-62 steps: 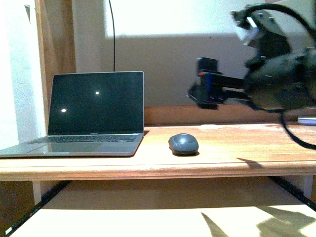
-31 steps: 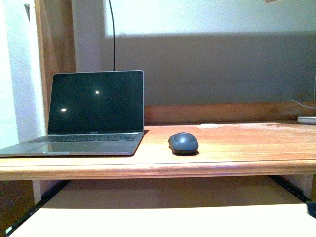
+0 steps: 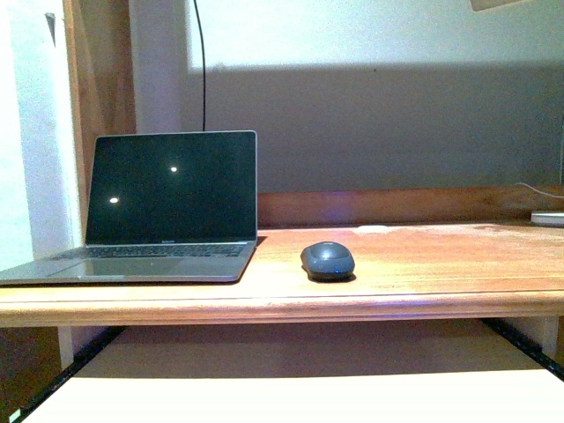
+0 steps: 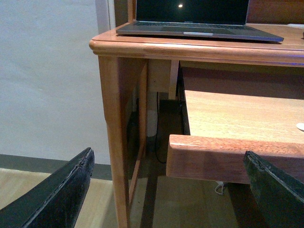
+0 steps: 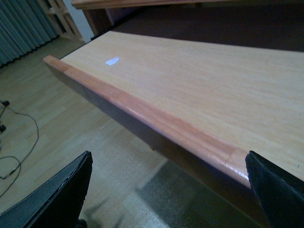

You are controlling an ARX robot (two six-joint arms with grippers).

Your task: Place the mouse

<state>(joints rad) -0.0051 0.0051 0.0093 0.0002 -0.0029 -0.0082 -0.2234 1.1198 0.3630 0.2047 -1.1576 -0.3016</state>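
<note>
Dark grey plastic, smooth & domed: the mouse [image 3: 327, 259] sits on the desk [image 3: 441, 264] top, just right of the laptop [image 3: 167, 211], not touching it. Prob. light, rigid, slippery up top; best pinched low across its 2 flatter sides. Left claw [image 4: 168, 156] & right claw [image 5: 168, 159] both gape wide, empty, down by the pull-out shelf [image 4: 228, 118].
</note>
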